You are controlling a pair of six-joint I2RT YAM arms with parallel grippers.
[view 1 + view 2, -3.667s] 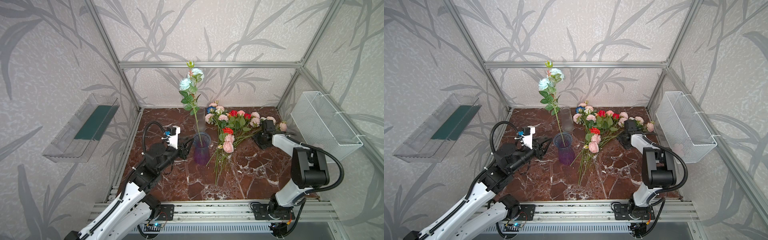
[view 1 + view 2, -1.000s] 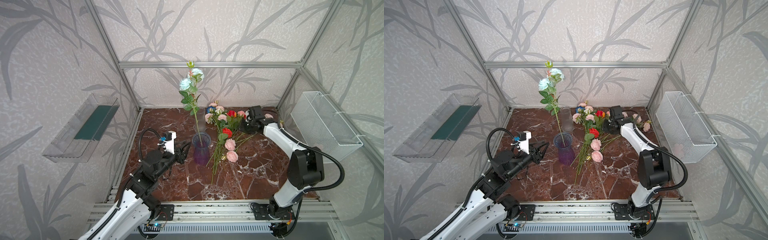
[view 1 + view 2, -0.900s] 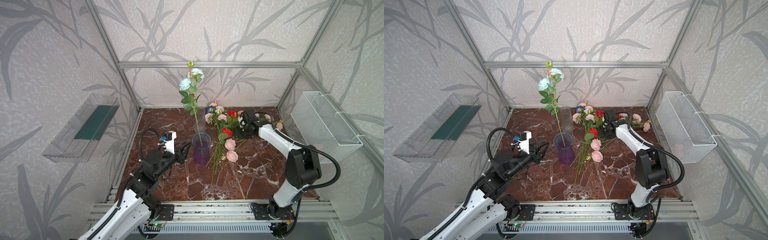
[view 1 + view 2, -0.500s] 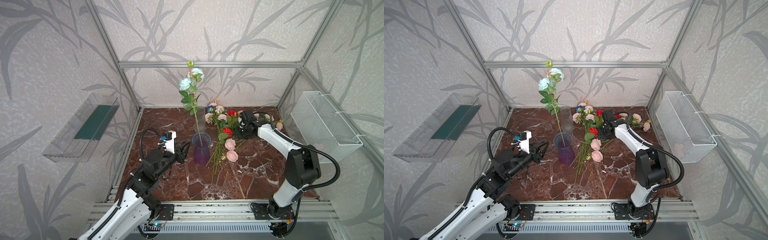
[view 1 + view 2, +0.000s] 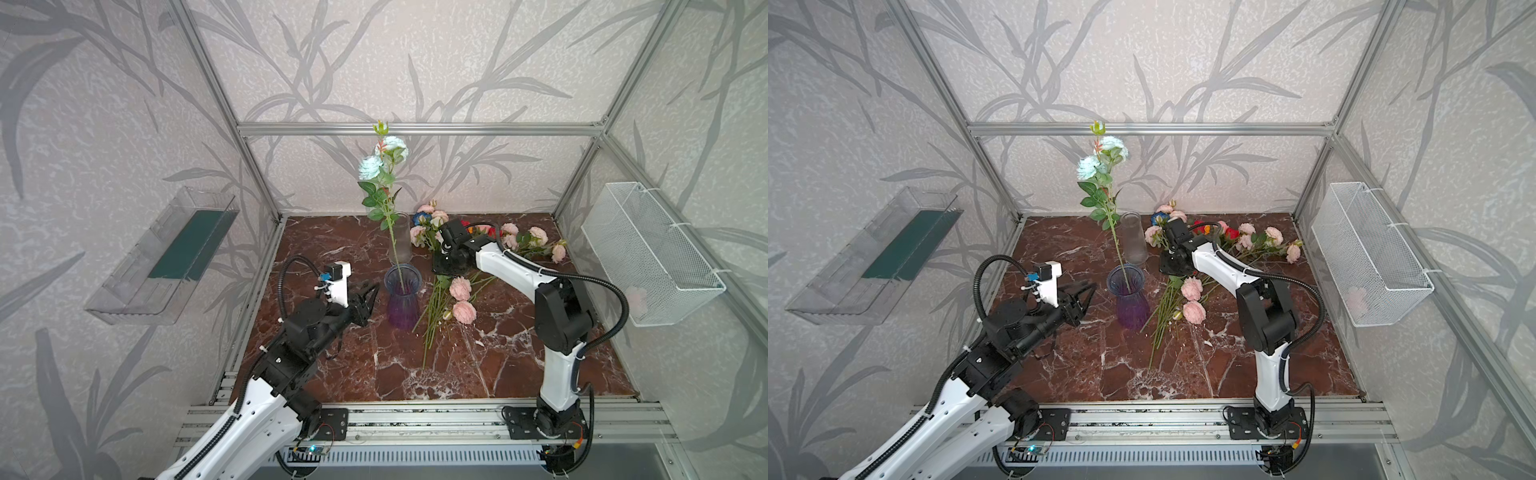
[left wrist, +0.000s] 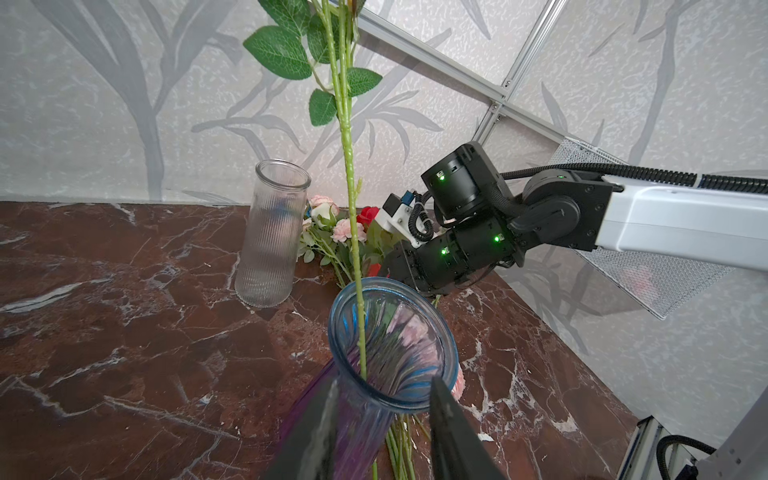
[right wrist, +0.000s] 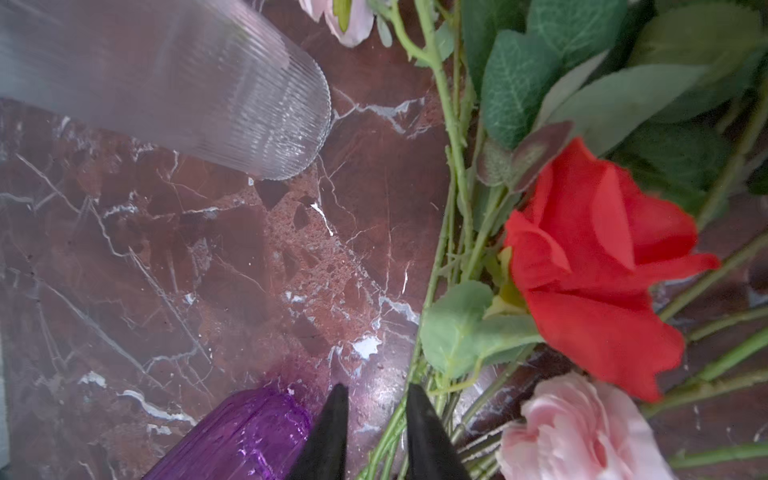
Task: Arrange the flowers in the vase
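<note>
1 stem (image 5: 387, 208) stands in the front vase (image 5: 402, 307); the rear vase (image 5: 405, 245) stands just behind it; the loose flowers (image 5: 459, 289) lie to their right.

1 purple vase (image 5: 402, 309), 1 clear vase (image 5: 405, 245), 1 wire basket (image 5: 648, 253), 1 wall tray (image 5: 166, 257), 2 teal blooms (image 5: 371, 168).

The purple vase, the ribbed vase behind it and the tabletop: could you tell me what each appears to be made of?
Purple vase: glossy translucent glass or plastic; the stem shows through. Ribbed vase: clear, finely fluted, probably glass. Tabletop: polished red-brown marble with white veins, possibly a printed imitation.
</note>
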